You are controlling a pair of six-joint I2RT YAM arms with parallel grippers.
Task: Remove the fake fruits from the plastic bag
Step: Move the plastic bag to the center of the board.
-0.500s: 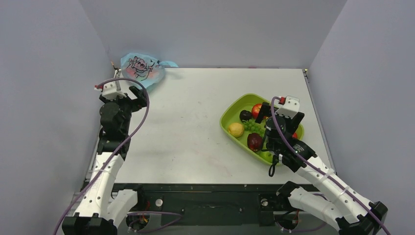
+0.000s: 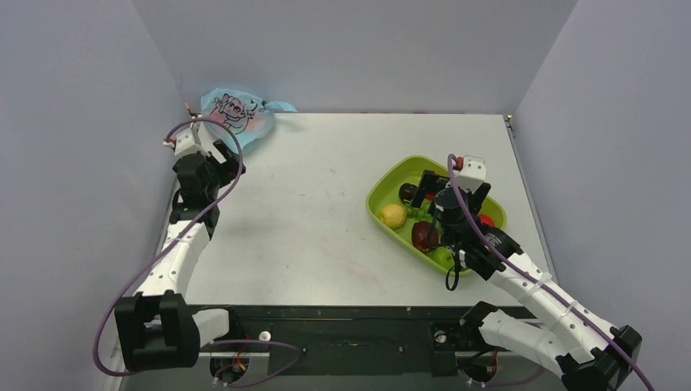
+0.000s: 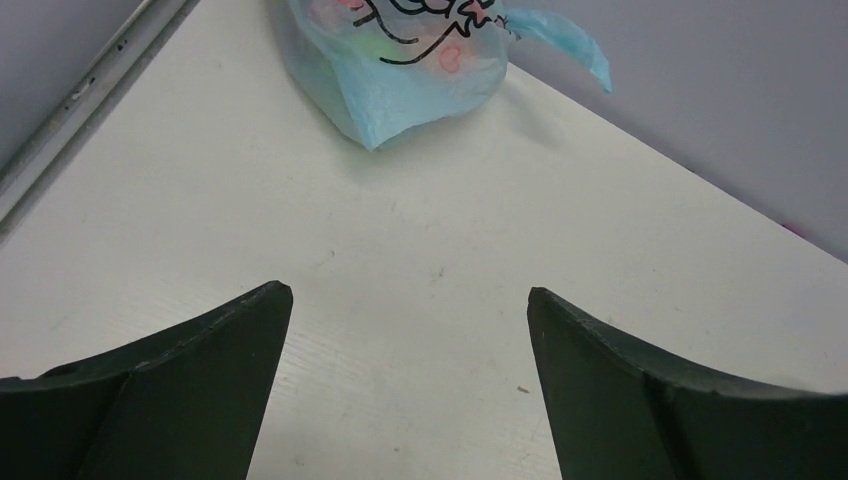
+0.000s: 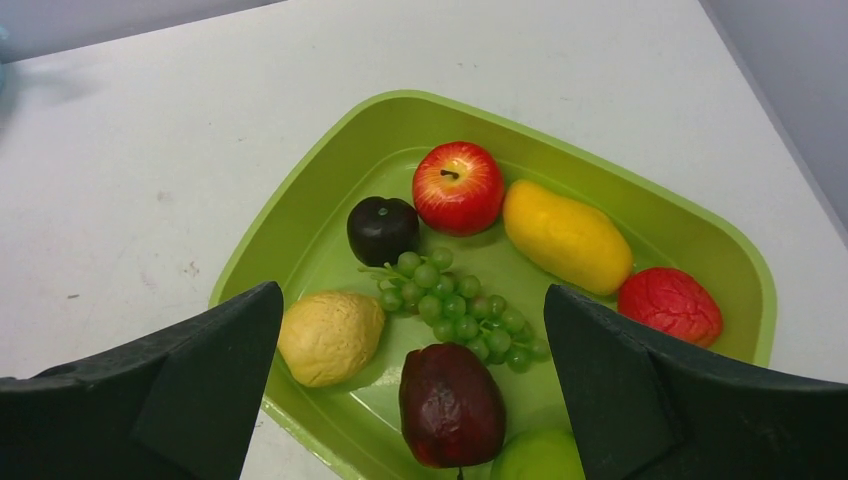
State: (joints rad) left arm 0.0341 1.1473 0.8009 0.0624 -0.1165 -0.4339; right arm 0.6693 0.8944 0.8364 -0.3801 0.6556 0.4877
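L arm (image 2: 183, 244) has reached further toward the far-left corner of the table (image 2: 326, 220) since prev. frame; R arm (image 2: 521, 273) has shifted left over the green tray (image 4: 318, 232). The plastic bag (image 3: 400, 80) is unmoved. It sits in the far-left corner, near the left gripper (image 3: 408, 292) but not touching. Its fake fruits (image 3: 372, 45) show only as a faint tint through the film. Left gripper: fingers spread wide, holding nothing. Right gripper (image 4: 410, 292): likewise spread, above the tray near the right edge. Broad table surface separates bag and tray – L arm runs close along the left edge.
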